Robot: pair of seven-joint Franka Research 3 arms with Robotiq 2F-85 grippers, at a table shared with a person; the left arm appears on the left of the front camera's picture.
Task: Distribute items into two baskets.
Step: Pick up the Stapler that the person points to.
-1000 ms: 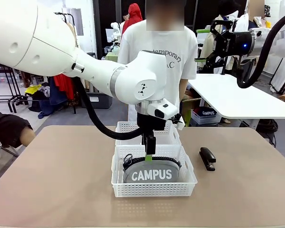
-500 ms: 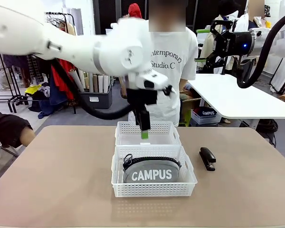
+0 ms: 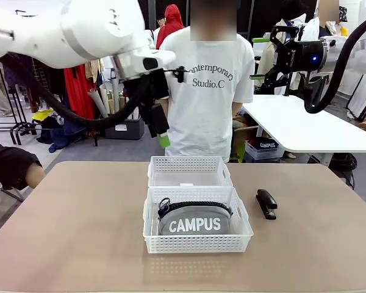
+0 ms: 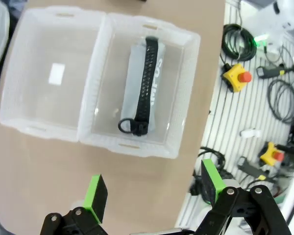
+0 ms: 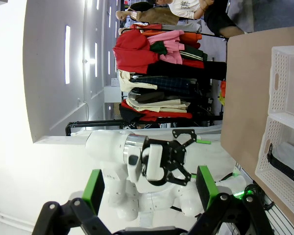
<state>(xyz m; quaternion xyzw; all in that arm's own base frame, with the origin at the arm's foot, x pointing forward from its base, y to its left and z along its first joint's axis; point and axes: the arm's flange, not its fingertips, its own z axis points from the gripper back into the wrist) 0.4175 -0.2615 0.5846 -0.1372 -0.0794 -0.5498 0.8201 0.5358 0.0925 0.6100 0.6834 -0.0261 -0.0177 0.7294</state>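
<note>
From the front, two white baskets sit touching in the middle of the worktop [image 3: 79, 232]. The near basket [image 3: 198, 245] holds the grey pouch [image 3: 195, 221], its CAMPUS lettering facing the camera, and the far basket [image 3: 189, 163] sits at its 12 o'clock. The black stapler [image 3: 266, 203] lies on the worktop at 3 o'clock of the near basket, apart from it. The left arm [image 3: 79, 30] hangs high at 11 o'clock of the baskets, the left jaws apart and holding nothing. The right arm [image 3: 305, 55] is up at 2 o'clock, the right jaws apart too. A person [image 3: 210, 91] stands at the far side. The left wrist view looks down between wide-spread green pads [image 4: 95, 196] onto both baskets, with the pouch [image 4: 137, 83] zipper-up in the one at 1 o'clock. In the right wrist view the pads [image 5: 93, 188] stand apart around nothing, and both baskets show at the 3 o'clock edge.
</note>
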